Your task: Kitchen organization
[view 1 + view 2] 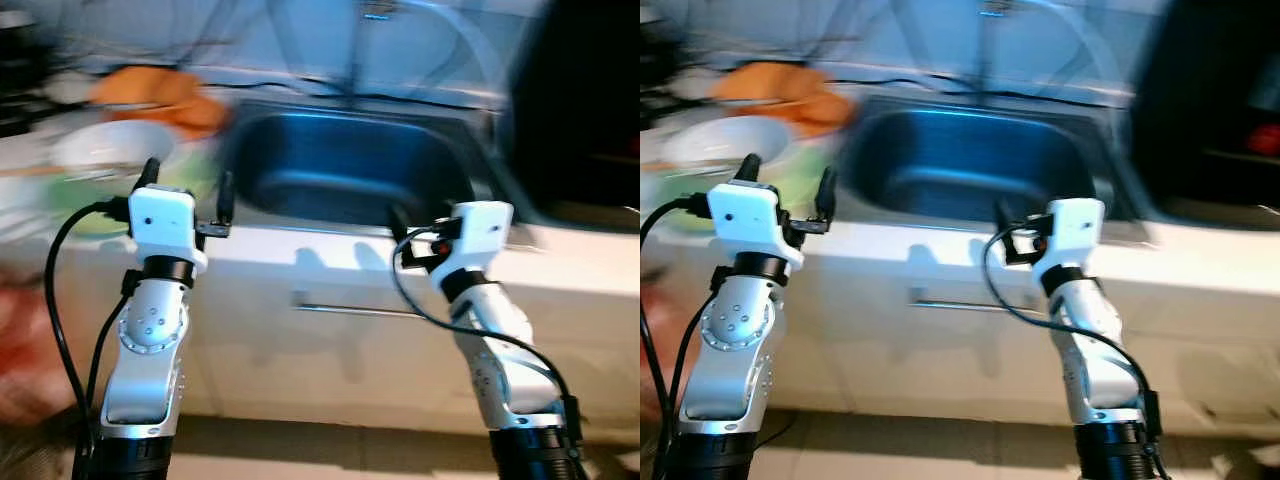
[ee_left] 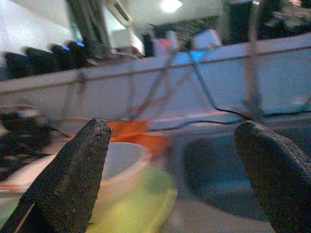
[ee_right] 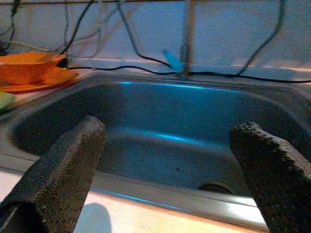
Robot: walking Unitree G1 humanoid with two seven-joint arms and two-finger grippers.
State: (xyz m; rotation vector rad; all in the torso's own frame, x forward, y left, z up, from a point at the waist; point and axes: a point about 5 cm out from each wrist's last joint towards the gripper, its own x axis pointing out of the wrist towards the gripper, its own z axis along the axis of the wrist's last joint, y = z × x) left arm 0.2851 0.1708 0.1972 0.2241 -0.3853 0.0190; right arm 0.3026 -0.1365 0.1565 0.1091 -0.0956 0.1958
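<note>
A steel sink [image 1: 350, 165] is set in the white counter straight ahead; the head views are blurred. On the counter to its left stand a white bowl [image 1: 110, 145] on a green plate [image 2: 141, 204], with orange dishes [image 1: 160, 95] behind them. My left gripper [image 1: 188, 188] is open and empty, held at the counter edge just before the bowl and the sink's left rim. At the sink's front right rim, my right gripper [image 1: 420, 222] is open too. Its fingers [image 3: 58, 174] frame the empty basin [image 3: 184, 131] and the drain [image 3: 216, 187].
A faucet [image 3: 187, 39] rises behind the sink, with cables along the wall. A large dark shape [image 1: 580, 100] stands on the counter to the right. Below the counter edge runs a drawer handle [image 1: 350, 310]. Reddish blurred things [image 1: 25, 340] lie at the far left.
</note>
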